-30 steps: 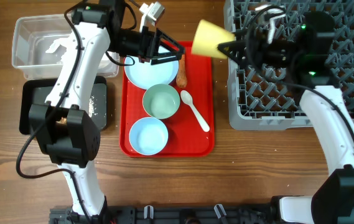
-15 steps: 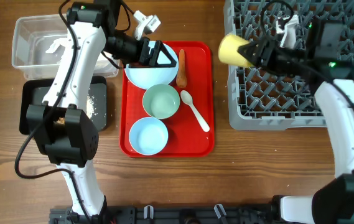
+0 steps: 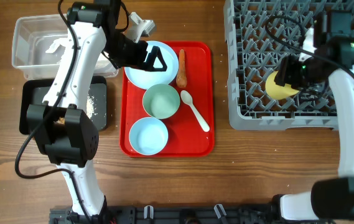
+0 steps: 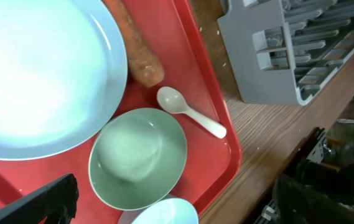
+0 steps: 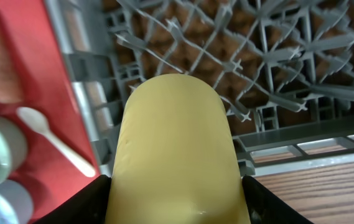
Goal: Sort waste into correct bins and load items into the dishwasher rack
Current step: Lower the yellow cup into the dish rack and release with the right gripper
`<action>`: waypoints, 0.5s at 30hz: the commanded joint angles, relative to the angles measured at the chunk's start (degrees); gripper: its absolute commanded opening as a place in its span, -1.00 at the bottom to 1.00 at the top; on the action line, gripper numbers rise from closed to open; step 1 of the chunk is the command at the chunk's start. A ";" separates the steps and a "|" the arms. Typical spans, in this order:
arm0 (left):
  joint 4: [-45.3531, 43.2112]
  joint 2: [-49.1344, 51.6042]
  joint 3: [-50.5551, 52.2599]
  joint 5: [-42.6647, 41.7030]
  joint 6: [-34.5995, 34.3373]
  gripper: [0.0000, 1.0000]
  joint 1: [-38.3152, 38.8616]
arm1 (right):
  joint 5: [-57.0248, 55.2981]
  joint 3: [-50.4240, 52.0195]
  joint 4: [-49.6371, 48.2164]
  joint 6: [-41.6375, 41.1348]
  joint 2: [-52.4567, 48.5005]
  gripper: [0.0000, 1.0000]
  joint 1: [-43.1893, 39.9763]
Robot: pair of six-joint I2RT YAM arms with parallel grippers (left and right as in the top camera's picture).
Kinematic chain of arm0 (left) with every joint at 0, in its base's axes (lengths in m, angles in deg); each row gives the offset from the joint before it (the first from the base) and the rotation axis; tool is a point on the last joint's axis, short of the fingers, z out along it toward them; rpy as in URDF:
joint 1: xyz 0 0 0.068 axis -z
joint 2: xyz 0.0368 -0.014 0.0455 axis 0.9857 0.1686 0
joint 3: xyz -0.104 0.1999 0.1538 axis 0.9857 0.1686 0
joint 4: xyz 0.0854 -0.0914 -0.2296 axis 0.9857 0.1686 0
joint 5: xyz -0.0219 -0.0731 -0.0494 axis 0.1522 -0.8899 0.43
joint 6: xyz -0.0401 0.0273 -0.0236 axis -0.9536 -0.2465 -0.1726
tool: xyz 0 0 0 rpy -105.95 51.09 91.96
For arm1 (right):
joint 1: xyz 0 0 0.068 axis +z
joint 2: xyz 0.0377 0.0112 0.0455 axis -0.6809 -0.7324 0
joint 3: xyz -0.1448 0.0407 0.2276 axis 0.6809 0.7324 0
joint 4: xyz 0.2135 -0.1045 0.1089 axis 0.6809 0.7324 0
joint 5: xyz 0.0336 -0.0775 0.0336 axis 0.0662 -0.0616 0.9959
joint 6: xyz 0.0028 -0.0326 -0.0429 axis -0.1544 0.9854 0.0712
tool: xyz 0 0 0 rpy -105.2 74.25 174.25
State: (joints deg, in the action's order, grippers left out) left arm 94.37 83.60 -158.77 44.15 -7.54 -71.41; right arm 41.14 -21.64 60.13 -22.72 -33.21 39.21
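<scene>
Your right gripper [image 3: 287,76] pinches the yellow cup [image 3: 277,89] low inside the dishwasher rack [image 3: 251,118], not yet released. Your left gripper [image 3: 153,60] hangs spread over the plate [image 3: 140,73]. Plate, mint bowl [image 3: 161,101], blue bowl [image 3: 148,135], spoon [image 3: 195,111] and carrot [image 3: 181,67] wait on the red tray [image 3: 198,140].

A wooden table [image 3: 177,180] fills the overhead view from edge to edge. Its warm brown boards run left to right, with darker grain streaks. Along the bottom edge of that frame lies a black rail [image 3: 183,216] fitted with clamps. The light is even and soft, casting only faint shadows on the wood. In the left wrist view the table's edge crosses the lower right, and beyond it is a dim space with black frame parts [image 4: 313,186], too blurred to tell more. The right wrist view shows a strip of the same wood at lower right.
</scene>
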 commanded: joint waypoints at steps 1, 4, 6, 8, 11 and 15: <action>-0.17 -1.92 -0.98 1.33 0.28 0.99 0.17 | -2.23 2.16 0.07 0.76 -4.79 0.04 -0.17; -0.15 -1.92 -0.98 1.75 0.28 0.99 0.17 | -2.23 3.45 -0.46 1.70 -8.66 0.11 -0.17; -0.15 -1.92 -0.98 1.75 0.28 1.00 0.17 | -2.25 3.80 -0.57 1.77 -11.06 0.13 -0.17; -0.15 -1.92 -0.98 1.75 0.28 1.00 0.17 | -2.23 3.87 -1.27 1.77 -12.94 0.31 -0.17; -0.11 -1.92 -0.98 1.75 0.26 0.99 0.17 | -2.23 3.87 -1.64 2.01 -13.88 0.78 -0.17; -0.13 -1.92 -0.98 1.73 0.26 0.99 0.17 | -1.66 1.57 -0.90 2.40 -13.81 0.99 -0.26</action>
State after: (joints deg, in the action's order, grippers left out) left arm 94.37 83.60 -158.77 45.37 -7.56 -71.41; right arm 39.67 -17.95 58.54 -20.80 -46.34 39.21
